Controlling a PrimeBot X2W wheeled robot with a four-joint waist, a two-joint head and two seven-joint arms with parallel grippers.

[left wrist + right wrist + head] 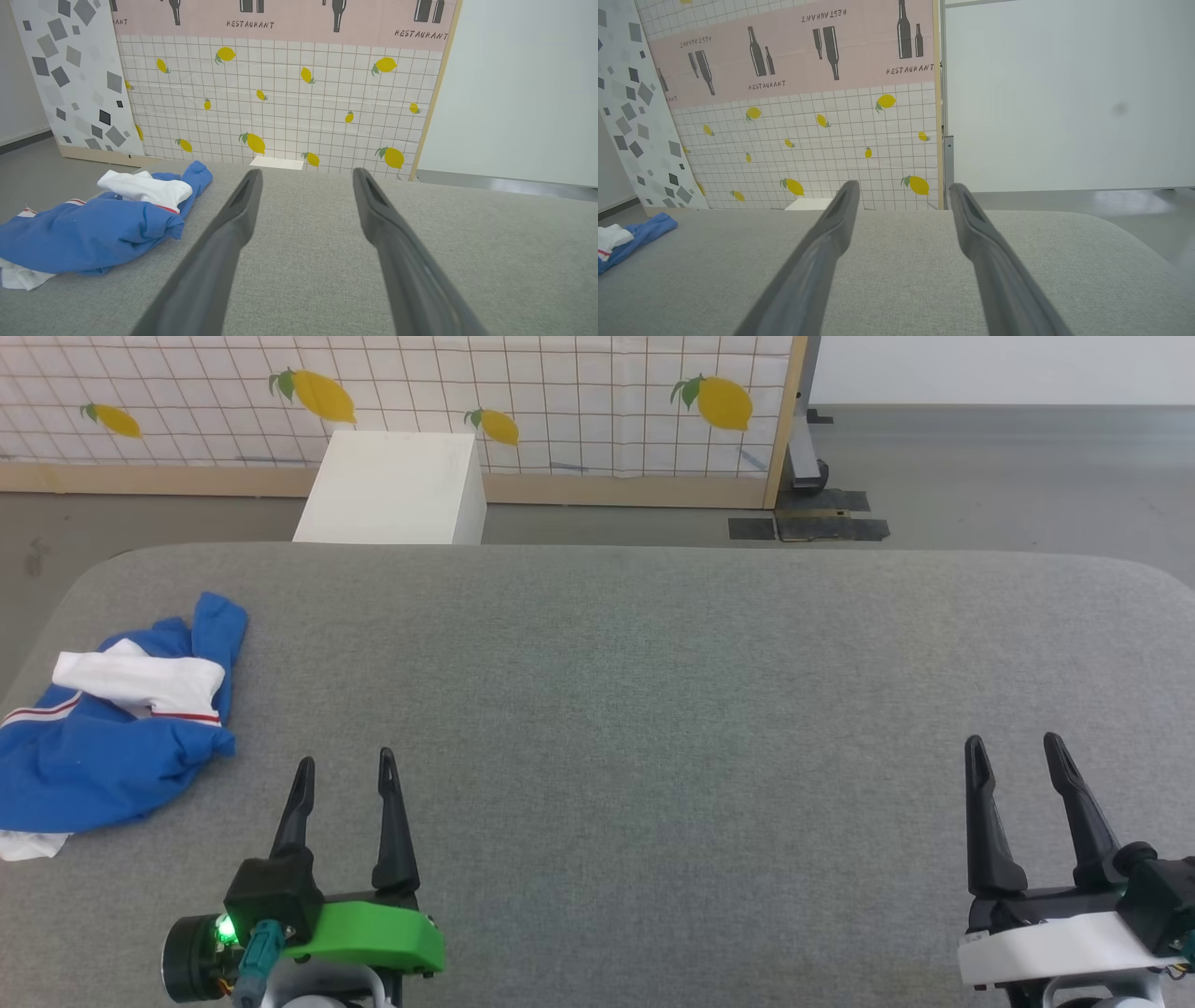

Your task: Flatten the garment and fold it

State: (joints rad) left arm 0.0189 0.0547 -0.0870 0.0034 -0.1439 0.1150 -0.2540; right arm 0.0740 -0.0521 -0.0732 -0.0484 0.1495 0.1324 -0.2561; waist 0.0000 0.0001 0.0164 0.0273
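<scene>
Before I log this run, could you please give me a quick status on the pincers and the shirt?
Left pincer open, empty. Right pincer open, empty. Shirt crumpled, untouched, left end of table. Nothing in the way.

Bright even light, soft shadows, wrist views edge-warped, near claw fingers blurred.

R gripper point(903, 186) spread, garment point(644, 231) far left
</scene>
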